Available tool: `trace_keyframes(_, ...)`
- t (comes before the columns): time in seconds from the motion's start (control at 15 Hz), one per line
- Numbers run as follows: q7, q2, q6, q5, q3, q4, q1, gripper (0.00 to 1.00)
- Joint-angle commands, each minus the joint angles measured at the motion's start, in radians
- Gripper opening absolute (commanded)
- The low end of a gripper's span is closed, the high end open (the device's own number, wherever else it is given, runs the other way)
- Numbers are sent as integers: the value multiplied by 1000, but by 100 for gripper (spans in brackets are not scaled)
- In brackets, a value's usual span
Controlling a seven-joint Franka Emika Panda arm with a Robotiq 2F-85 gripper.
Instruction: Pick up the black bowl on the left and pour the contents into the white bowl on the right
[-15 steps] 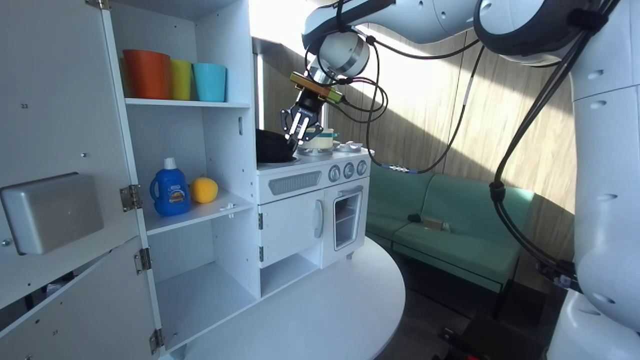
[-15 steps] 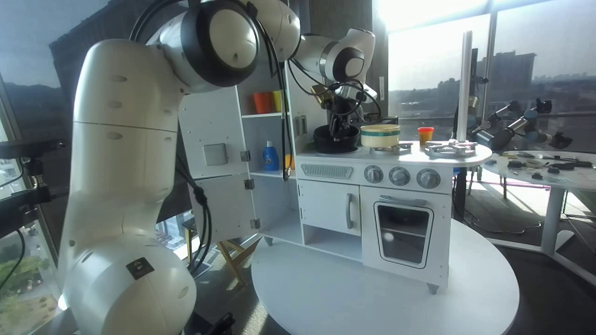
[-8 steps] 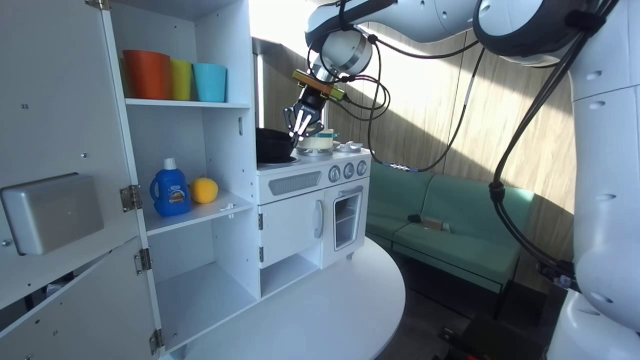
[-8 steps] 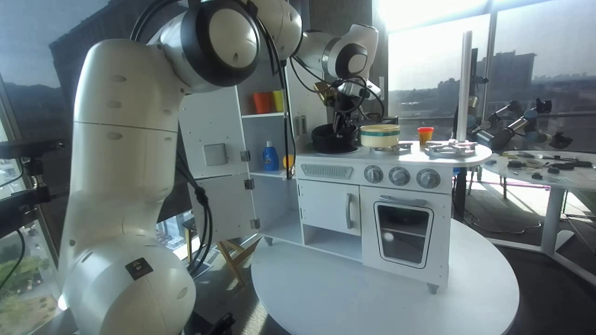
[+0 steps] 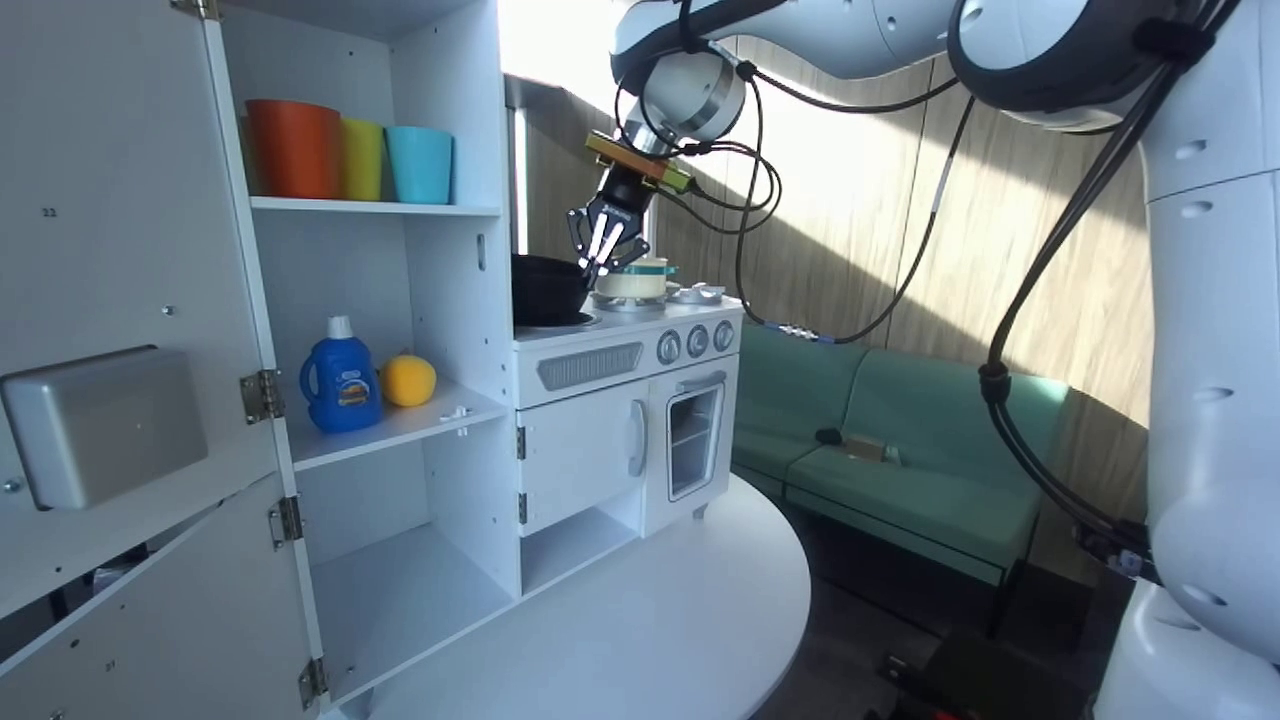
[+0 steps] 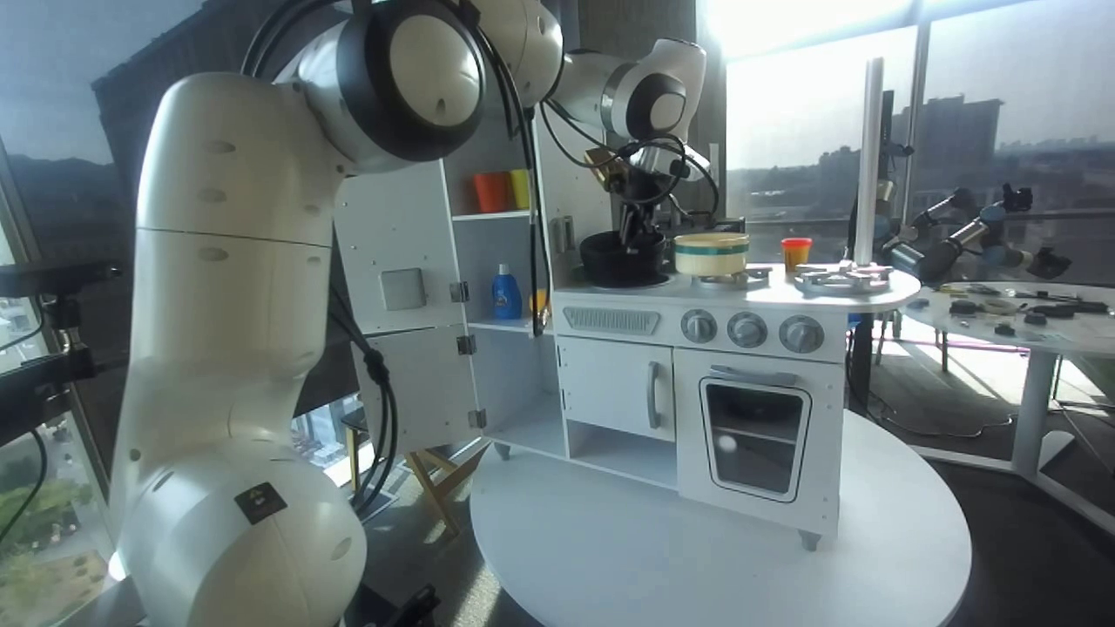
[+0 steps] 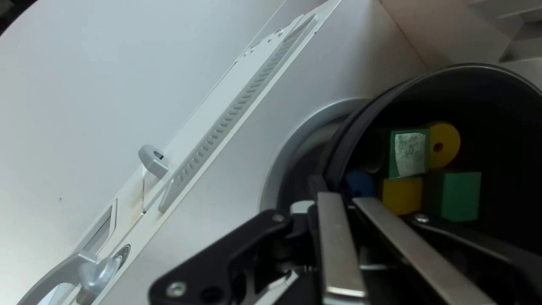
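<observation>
The pour has not begun; the work is at the grasp. In the wrist view, at the lower middle of the frame, the jaws of the gripper [image 5: 591, 272] are drawn together with the rim of the black bowl [image 6: 618, 270] between them, one finger outside the wall and one inside, so I judge the tool clamped on that rim. Securing the bowl looks like the part that is done.

In both exterior views the black bowl is at its burner [image 7: 280, 169], left of the white bowl [image 6: 712, 254] and just beside it. Its underside is hidden, so I cannot tell whether the base has left the burner; at most, the lift is only starting.

The contents lie inside the black bowl, at the right of the wrist frame: a green block with a pale patch [image 7: 409, 153], a plain green block [image 7: 461, 195] below it, a yellow block [image 7: 400, 192], a yellow disc [image 7: 449, 137] and a blue piece [image 7: 360, 185].

Left to do, as I see it: raise the black bowl well clear, carry it rightward in the exterior frames until it is over the white bowl, and tip it so the pieces fall in.
</observation>
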Motion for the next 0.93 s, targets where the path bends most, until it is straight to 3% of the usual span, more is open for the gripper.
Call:
trace_keyframes(0.0, 18, -26, -44, -16, 0, 33, 7, 10)
trace_keyframes(0.87, 30, -31, -90, -71, -9, 80, 7, 8)
